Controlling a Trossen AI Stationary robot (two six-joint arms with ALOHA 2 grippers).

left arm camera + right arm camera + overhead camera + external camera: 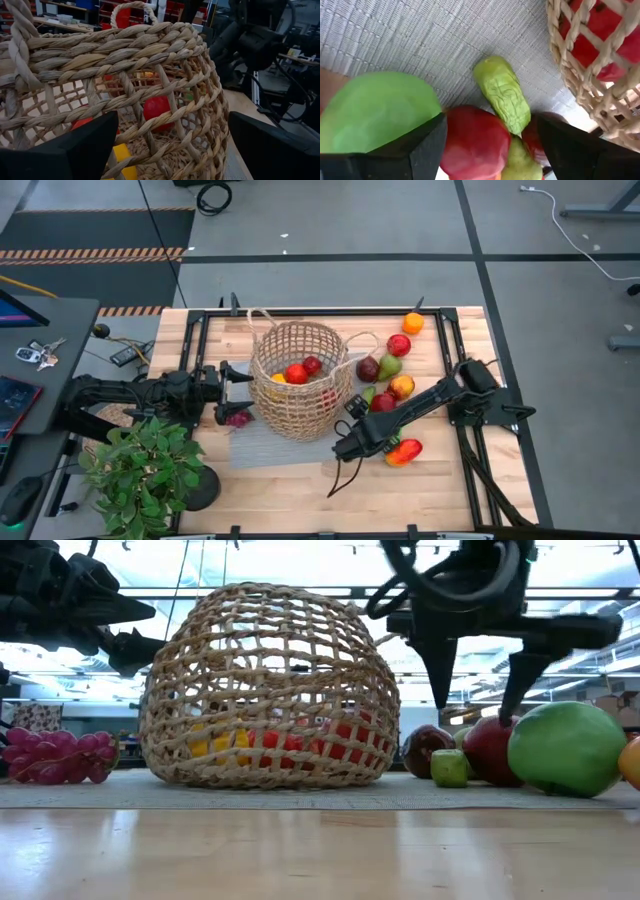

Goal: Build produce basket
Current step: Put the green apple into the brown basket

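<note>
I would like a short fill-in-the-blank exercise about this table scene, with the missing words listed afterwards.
1. The round tan woven wicker basket rests on a grey woven ____.
2. The purple grape bunch lies ____ the basket.
3. The right claw hangs open above a dark red ____.
4. The left claw is open beside the ____.

Missing words: mat; outside; apple; basket

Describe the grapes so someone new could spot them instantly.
Start at the big woven basket in the middle of the table. On its left side, below the left gripper, lies a small dark purple-red bunch of grapes. It is the only clustered, knobbly piece, and it sits alone, apart from the fruit pile on the basket's right.
</note>
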